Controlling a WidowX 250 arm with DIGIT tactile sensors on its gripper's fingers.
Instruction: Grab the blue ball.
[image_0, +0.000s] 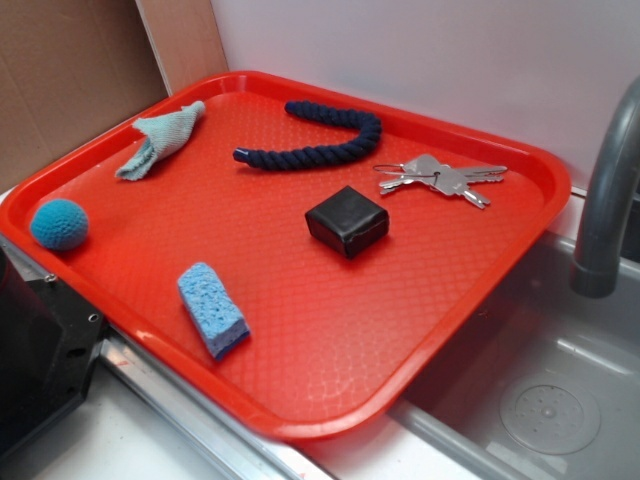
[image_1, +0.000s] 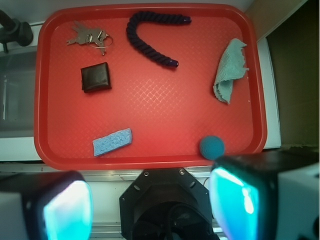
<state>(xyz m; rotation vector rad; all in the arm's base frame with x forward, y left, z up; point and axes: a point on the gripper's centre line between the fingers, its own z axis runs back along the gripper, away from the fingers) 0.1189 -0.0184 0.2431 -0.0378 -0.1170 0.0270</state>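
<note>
The blue ball (image_0: 59, 223) is a small teal crocheted ball. It lies in the near left corner of the red tray (image_0: 330, 330), close to the rim. In the wrist view the blue ball (image_1: 212, 147) sits at the tray's (image_1: 150, 105) lower right edge, just above the right finger. My gripper (image_1: 150, 210) hangs high above, back from the tray over the robot's black base. It is open, its cyan pads (image_1: 67, 210) far apart with nothing between them. The exterior view does not show the gripper.
On the tray lie a light-blue sponge (image_0: 212, 308), a black block (image_0: 347, 220), a dark blue rope (image_0: 315, 140), keys (image_0: 440, 178) and a pale teal cloth (image_0: 160, 138). A grey faucet (image_0: 605, 200) and sink (image_0: 540, 400) are at the right. The black robot base (image_0: 40, 350) stands at the near left.
</note>
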